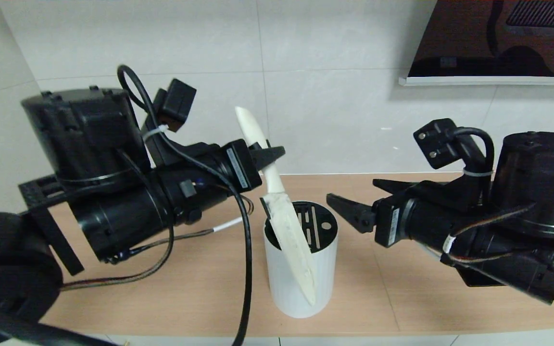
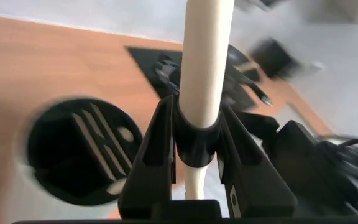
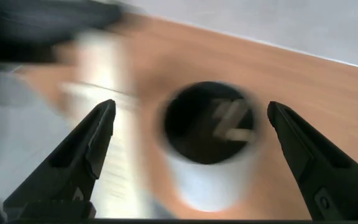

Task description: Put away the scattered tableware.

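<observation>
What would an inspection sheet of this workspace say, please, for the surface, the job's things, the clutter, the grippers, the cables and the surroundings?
Surface: light brown wooden countertop, bare around the holder.
Job's things: white cylindrical holder with black slotted top, upright; white ceramic knife tilted across its front, tip down, not in a slot.
Clutter: nothing seen.
Grippers: left gripper shut on the knife's handle; right gripper open, empty, beside the holder's top.
Cables: thick black cable hangs from the left arm past the counter's front edge.
Surroundings: white tiled wall; dark glossy range hood above right.
</observation>
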You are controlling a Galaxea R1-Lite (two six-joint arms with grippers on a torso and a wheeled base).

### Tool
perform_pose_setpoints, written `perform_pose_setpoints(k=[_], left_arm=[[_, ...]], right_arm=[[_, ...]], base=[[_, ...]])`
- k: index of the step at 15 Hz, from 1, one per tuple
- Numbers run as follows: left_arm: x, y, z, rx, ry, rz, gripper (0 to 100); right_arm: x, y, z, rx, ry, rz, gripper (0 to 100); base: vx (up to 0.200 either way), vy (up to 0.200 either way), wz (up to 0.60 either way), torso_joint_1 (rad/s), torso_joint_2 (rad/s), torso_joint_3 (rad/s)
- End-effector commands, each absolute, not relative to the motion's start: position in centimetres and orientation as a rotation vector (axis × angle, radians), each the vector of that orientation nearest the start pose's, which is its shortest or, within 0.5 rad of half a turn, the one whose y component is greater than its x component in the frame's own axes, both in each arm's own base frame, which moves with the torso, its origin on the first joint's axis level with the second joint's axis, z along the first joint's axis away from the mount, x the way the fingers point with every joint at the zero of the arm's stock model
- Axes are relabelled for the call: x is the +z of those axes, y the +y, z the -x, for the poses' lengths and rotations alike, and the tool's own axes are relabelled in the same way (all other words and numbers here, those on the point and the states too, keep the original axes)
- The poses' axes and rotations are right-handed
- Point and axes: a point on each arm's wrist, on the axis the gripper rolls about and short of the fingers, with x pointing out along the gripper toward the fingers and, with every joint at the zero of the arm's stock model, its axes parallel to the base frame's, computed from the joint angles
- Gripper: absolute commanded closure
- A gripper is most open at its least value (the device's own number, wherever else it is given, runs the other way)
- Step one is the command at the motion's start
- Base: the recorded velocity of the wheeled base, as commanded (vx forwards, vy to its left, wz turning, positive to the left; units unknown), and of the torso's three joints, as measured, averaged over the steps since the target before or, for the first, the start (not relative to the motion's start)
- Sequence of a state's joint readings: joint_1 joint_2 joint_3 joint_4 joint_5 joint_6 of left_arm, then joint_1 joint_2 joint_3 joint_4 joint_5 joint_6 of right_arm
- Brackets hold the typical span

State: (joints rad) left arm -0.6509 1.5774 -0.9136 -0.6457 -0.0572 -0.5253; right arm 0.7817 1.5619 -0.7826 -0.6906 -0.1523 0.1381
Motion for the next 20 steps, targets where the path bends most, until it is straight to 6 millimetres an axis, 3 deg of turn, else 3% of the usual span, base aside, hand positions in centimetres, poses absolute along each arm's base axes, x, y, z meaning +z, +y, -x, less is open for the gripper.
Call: perform_pose_setpoints(k=[1,4,9,13,20], left_arm=[[28.4,-17.1,-22.4,-0.654,0.092,0.44,100],[28.0,-17.4,-22.2,-0.529,0.054,0.362,100],[27.3,-19.2,-21.2,-0.393,-0.056,0.229,100],[26.0,-21.8,-23.0,-0.22,-0.162,0.175,100],[24.5,-22.9,-24.1,-0.215,-0.159,0.169,100]], right_arm=[[22.8,17.0,-21.0,0.545,0.105,-0.105,0],[22.6,16.1,-21.8,0.497,0.109,-0.104,0],[22.4,16.2,-22.2,0.49,0.119,-0.1,0],[22.1,16.3,-22.3,0.489,0.127,-0.095,0],[21.9,16.3,-22.4,0.486,0.132,-0.091,0]], base=[[0.0,0.0,0.0,0.0,0.0,0.0],[0.0,0.0,0.0,0.0,0.0,0.0],[0.0,0.0,0.0,0.0,0.0,0.0],[0.0,0.0,0.0,0.0,0.0,0.0],[0.0,0.0,0.0,0.0,0.0,0.0]])
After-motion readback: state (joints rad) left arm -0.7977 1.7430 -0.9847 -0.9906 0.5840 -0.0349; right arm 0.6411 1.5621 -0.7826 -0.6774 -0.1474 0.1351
